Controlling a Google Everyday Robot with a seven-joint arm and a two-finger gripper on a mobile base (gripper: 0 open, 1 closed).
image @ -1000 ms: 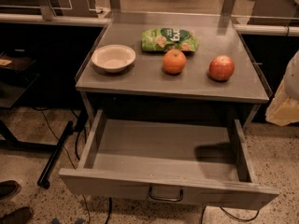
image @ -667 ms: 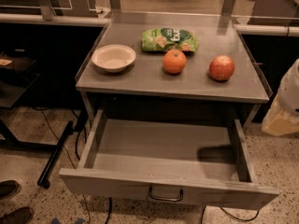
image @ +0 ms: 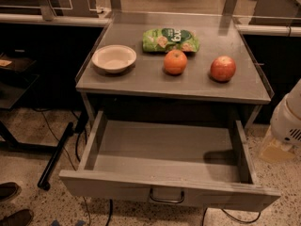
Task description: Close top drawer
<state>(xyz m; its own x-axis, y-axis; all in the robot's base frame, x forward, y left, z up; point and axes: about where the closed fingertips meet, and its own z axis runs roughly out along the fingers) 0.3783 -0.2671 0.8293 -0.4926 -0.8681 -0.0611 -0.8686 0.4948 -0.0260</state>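
The top drawer [image: 164, 166] is a wide, shallow grey drawer pulled fully out toward me, and it is empty inside. Its flat front panel [image: 108, 188] faces me at the bottom, with a dark metal loop handle [image: 167, 197] at its centre. My gripper is in view. A white rounded part of my arm [image: 288, 121] and my yellowish gripper fingers show at the right edge, beside the drawer's right side wall. A dark shadow lies on the drawer floor near its right wall.
The grey tabletop [image: 141, 81] above the drawer holds a white bowl [image: 114, 59], a green snack bag [image: 170, 40], an orange [image: 175, 62] and a red apple [image: 223, 68]. A black stand and cables [image: 56, 157] lie on the floor at left. Shoes [image: 11, 206] show at bottom left.
The white arm part at the right edge has moved lower, down beside the drawer. The drawer stays open as before.
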